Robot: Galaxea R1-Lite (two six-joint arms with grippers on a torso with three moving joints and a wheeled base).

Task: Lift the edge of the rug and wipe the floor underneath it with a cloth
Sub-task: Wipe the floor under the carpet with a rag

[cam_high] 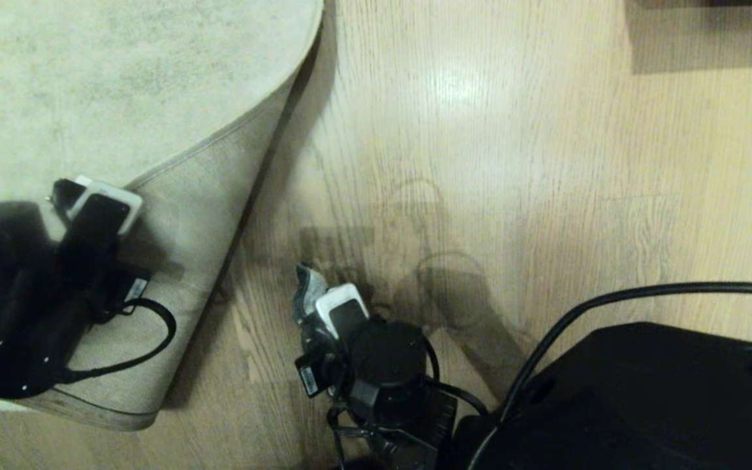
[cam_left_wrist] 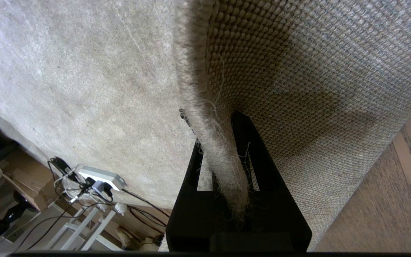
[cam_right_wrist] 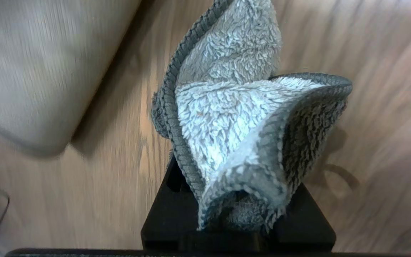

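1. Woven beige backing shows where the rug edge is folded back over the pile, at 9 o'clock in the head view; the fold's far side and the pile under it are hidden.
2. Left gripper has its jaws clenched on the rug edge: in the left wrist view the fringed border runs down between the two black fingers. In the head view this gripper sits at 9 o'clock, its arm a dark mass cut off by the frame.
3. Right gripper is at 6 o'clock in the head view, over the floor, with jaws grasping the cloth. The cloth bunches up above the jaws and hides their tips; whether it touches the floor I cannot tell.
4. The floor beside the fold lies in shadow; the right wrist view is smeared, so its grain is hard to read there.
5. Left wrist view, 8 o'clock: a white power strip with tangled cables, partly cut off.
6. Head view, 4 to 5 o'clock: the robot's black right arm, cut by the frame, with a black cable arcing over it.
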